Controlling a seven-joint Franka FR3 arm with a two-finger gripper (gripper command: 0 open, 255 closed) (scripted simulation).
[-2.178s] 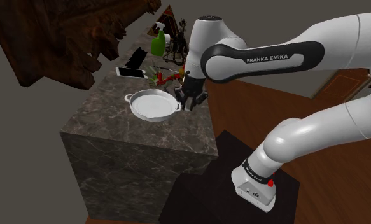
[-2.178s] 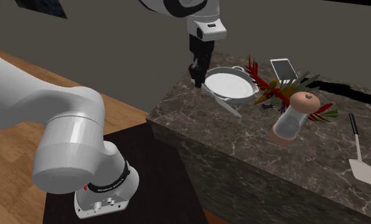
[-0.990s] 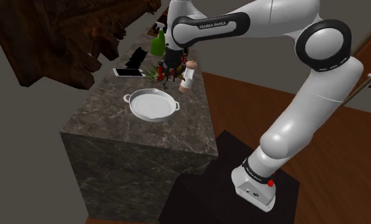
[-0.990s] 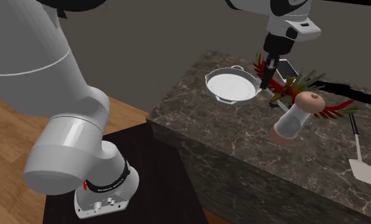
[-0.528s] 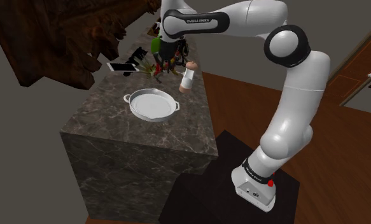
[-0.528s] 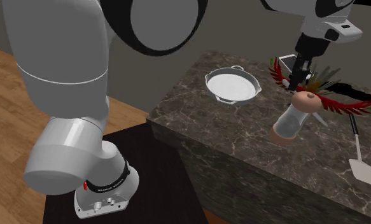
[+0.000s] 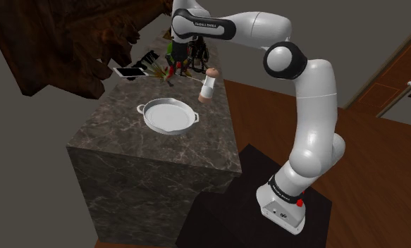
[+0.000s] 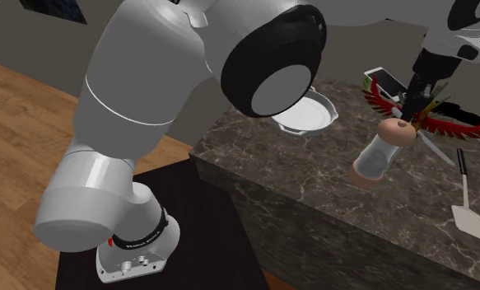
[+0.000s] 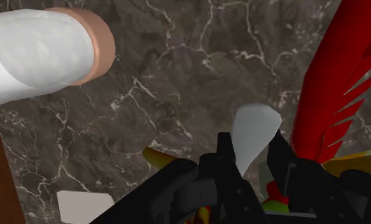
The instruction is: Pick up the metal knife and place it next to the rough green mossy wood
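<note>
Shoulder view, left to right: phone (image 7: 128, 72), pan (image 7: 170, 115), then your gripper (image 9: 249, 156), which had swung from the pan's rim to the far end of the counter (image 7: 197, 144) within two seconds. Its fingers clamped the pale knife (image 9: 257, 124) above the marble, beside the grinder (image 7: 208, 86). Transport looked nearly done, but you could not yet pick out the mossy wood.

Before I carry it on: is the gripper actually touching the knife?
Touching. In the wrist view the gripper clasps the pale knife between its black fingers, no gap either side.
</note>
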